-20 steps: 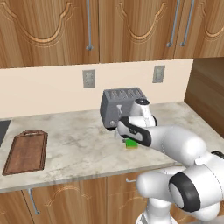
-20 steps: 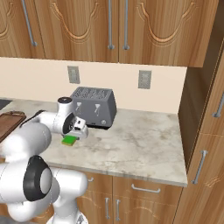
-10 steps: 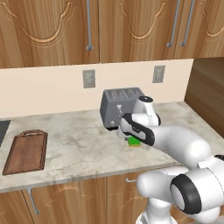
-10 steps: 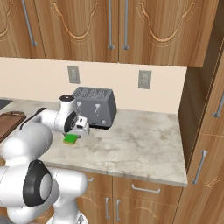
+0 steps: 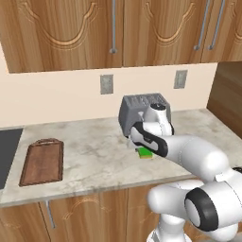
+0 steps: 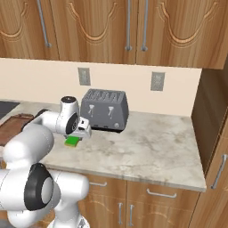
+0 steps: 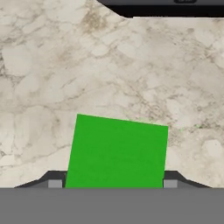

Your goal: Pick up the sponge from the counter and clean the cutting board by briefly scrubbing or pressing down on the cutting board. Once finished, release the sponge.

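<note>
here, sponge [image 7: 117, 151] between jaws, seemingly touching

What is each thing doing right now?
sponge: held just off the counter, green side up, between the gripper's fingertips.
gripper: down over the sponge, a fingertip at each side.
cutting board: lying flat, bare, far from the sponge.
toaster: upright behind the sponge.
counter: holds the cutting board and toaster.

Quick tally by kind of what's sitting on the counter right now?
Sponge: 0
Cutting board: 1
Toaster: 1
Total: 2
</note>
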Controlling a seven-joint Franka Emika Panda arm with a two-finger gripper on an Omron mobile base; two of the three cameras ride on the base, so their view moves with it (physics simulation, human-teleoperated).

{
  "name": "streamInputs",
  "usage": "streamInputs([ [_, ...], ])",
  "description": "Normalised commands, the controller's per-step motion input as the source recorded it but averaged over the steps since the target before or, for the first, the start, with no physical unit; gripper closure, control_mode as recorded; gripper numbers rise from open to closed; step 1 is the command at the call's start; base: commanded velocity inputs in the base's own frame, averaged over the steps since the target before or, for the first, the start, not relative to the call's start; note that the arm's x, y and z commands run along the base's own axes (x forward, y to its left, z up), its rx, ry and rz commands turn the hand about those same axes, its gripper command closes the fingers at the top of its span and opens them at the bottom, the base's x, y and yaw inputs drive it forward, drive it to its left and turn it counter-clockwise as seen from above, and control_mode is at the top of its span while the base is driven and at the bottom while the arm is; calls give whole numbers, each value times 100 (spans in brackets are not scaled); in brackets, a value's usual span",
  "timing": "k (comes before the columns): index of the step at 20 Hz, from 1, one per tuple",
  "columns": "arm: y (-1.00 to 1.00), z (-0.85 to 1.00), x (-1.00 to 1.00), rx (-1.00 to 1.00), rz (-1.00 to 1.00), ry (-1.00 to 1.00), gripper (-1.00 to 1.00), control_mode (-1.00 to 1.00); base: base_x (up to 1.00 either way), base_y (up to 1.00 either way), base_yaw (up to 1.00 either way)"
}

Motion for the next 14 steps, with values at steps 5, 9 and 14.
streamInputs([
  [5,0,0,0,0,0,0,100,100,-7,70,0],
  [9,0,0,0,0,0,0,100,100,-12,78,0],
  [14,0,0,0,0,0,0,100,100,-16,73,0],
])
